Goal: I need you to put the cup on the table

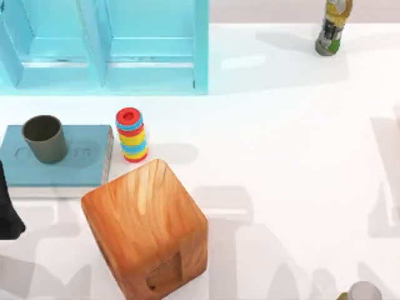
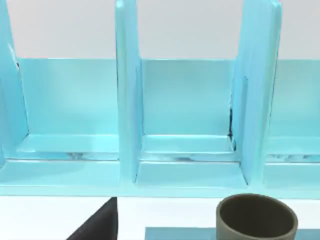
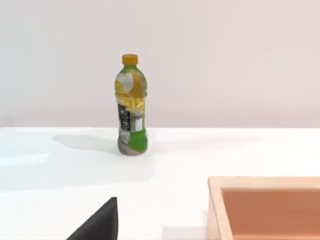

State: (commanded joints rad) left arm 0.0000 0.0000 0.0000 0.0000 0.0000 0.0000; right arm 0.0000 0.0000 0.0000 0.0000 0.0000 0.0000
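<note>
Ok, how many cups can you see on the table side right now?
1. The cup stands upright on the light-blue slab at the table's left, beside the ring stack. Others could be hidden behind the wooden cube.

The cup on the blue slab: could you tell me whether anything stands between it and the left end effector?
Nothing visible does. The cup stands upright on the blue slab, open from above, with the ring stack off to its right.
</note>
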